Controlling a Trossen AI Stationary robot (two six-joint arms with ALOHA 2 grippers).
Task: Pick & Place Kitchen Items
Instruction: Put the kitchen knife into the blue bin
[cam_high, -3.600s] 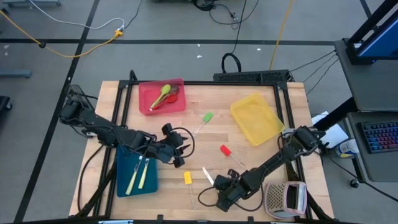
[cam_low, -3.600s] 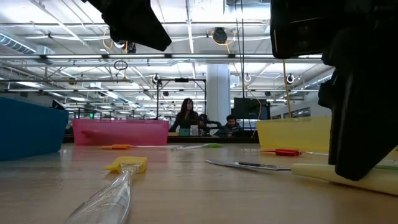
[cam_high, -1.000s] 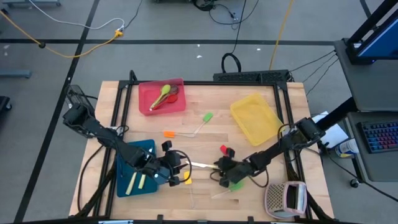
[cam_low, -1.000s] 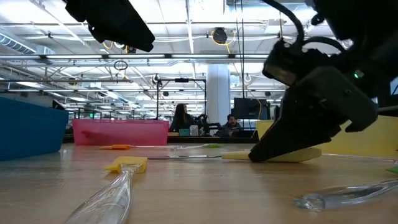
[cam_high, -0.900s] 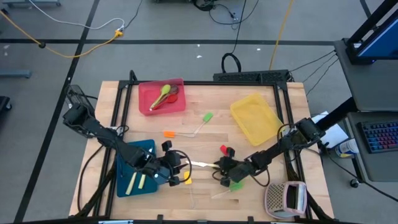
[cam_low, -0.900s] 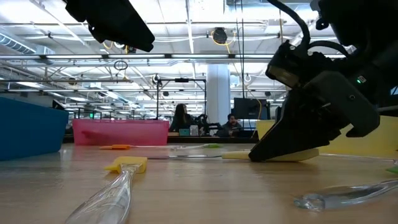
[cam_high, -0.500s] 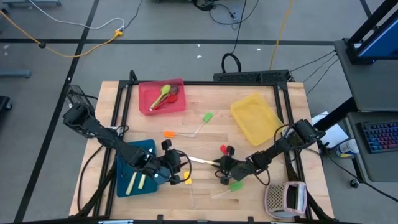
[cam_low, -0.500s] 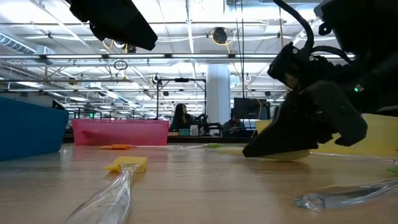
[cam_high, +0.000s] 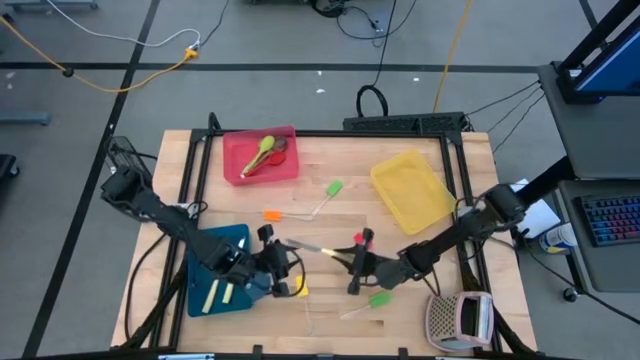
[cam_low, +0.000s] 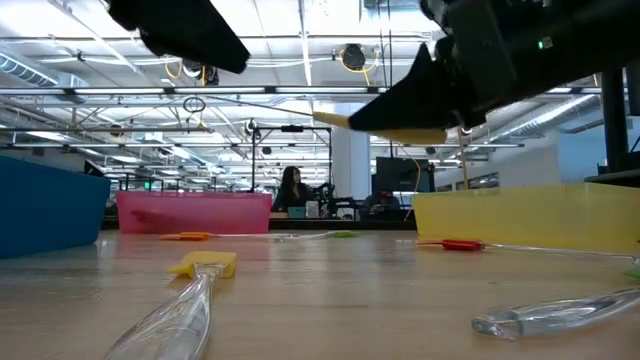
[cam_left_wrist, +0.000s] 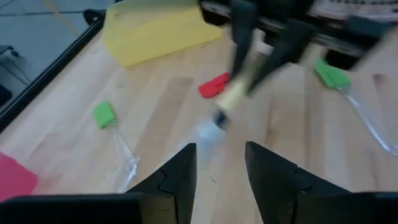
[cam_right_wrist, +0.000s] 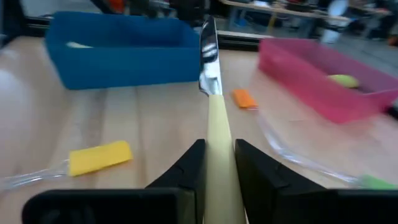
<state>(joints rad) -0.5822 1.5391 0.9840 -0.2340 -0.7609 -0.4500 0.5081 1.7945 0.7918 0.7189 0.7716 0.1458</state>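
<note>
My right gripper (cam_high: 352, 262) is shut on a cream-handled knife (cam_high: 318, 249) above the middle of the table; the low view shows the knife (cam_low: 385, 128) well above the wood. My left gripper (cam_high: 280, 266) hovers open and empty by the blue tray's (cam_high: 240, 235) right edge, its fingers (cam_left_wrist: 180, 171) facing the knife. A yellow-headed spatula (cam_high: 300, 287) lies flat below it. A red-headed spatula (cam_high: 360, 238), a green-headed one (cam_high: 378, 299), another green one (cam_high: 333, 188) and an orange one (cam_high: 272, 214) lie flat on the wood. My right gripper pinches the knife's cream handle (cam_right_wrist: 217, 124) between its two fingers (cam_right_wrist: 186, 168). The knife lies along the fingers, its blade (cam_right_wrist: 208, 50) sticking out past the tips toward the table's left. The fingers come from the right, roughly level. The knife is lifted clear and about level.
The blue tray holds two cream-handled knives (cam_high: 218, 292). A red tray (cam_high: 232, 170) at the far left holds spoons (cam_high: 262, 152). A yellow tray (cam_high: 412, 190) sits at the far right, a perforated box (cam_high: 458, 320) at the near right corner.
My right gripper has risen from the table with the knife, which was lying on the wood and now hangs clear and about level, blade toward the left. The gripper has shifted slightly toward the far-left. My left gripper has shifted toward the near side and slightly down.
</note>
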